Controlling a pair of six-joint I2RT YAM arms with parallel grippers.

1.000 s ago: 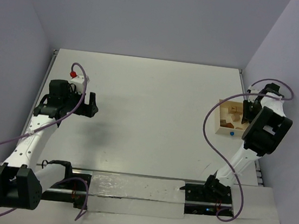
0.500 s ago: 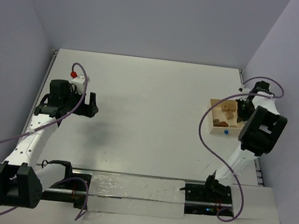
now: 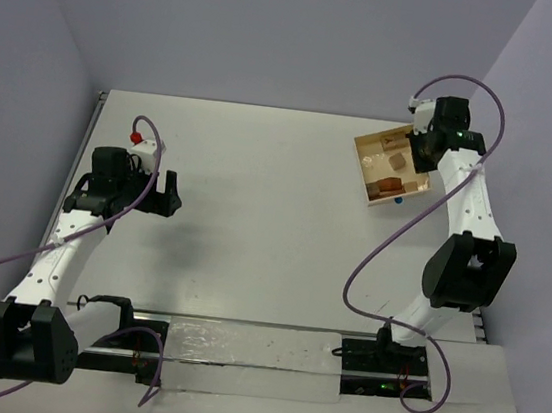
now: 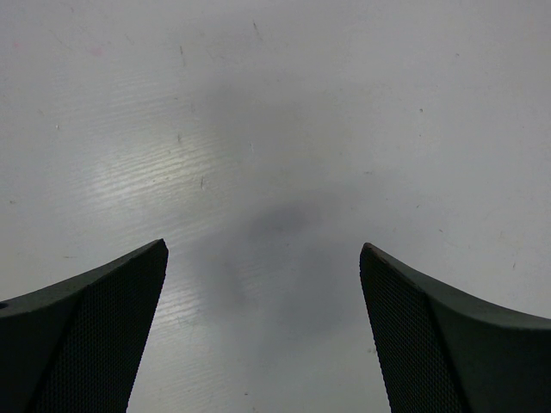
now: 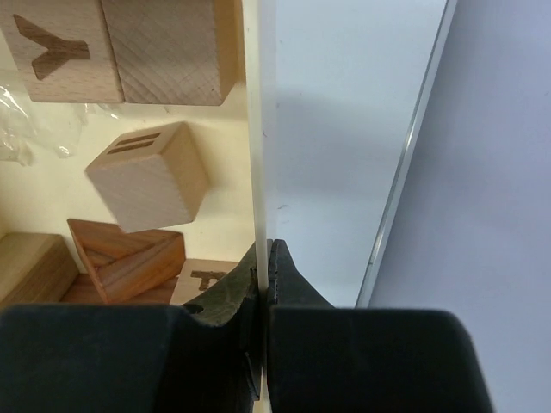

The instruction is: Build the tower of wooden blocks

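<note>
My right gripper [image 3: 426,150] is shut on one wall [image 5: 256,129] of the open light-wood box [image 3: 365,169] and holds it tilted near the table's far right. The wood blocks lie loose inside the box. They are a tan cube with a dark Y mark [image 5: 56,47], a plain tan cube [image 5: 168,47], a tan cube with line marks [image 5: 151,176], a reddish-brown wedge [image 5: 125,258], a tan oblong [image 5: 30,267] and a cube with a T mark [image 5: 202,280]. No wood block tower shows in any view. My left gripper [image 3: 171,197] is open and empty above bare table [image 4: 263,284].
A metal table edge [image 5: 405,172] and the lilac side wall [image 5: 499,155] lie close to the right of the box. A small blue dot [image 3: 399,199] marks the box's near side. A purple cable [image 3: 381,250] hangs from the right arm.
My right arm has carried the box from the right side toward the far edge and leftward, and the box has turned and tilted. The left arm has not moved.
</note>
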